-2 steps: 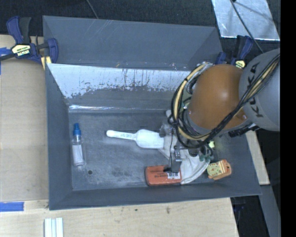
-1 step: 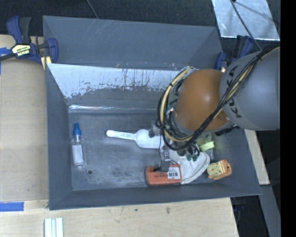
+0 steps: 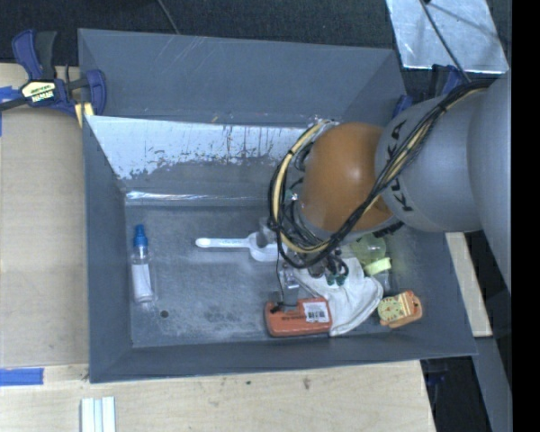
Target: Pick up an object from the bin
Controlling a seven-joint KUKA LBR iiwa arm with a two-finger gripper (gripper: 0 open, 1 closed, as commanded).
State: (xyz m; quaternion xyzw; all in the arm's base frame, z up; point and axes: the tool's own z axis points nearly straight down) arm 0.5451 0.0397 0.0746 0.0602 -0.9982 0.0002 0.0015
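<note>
Pincer (image 3: pixel 292 288) hangs over the flat orange barcoded packet (image 3: pixel 297 319) at the lower wall of the bin (image 3: pixel 108 241); I cannot tell its opening. I judge the packet light, stiff and slick: grip across its long edges.

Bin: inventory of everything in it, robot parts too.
bottle: 1, clear with blue cap, left part of the floor
utensil: 1, white, middle of the floor, handle pointing left
flat pack: 1, orange-red with barcode label, against the front wall
crumpled cloth or bag: 1, white, just right of the pack
small item: 1, yellow-orange, front right corner
pale item: 1, yellow-green, right side, partly under the arm
bin: 1, grey
gripper: 1, dark, low over the pack's left end
wrist cover: 1, orange
arm: 1, grey, from the right
</note>
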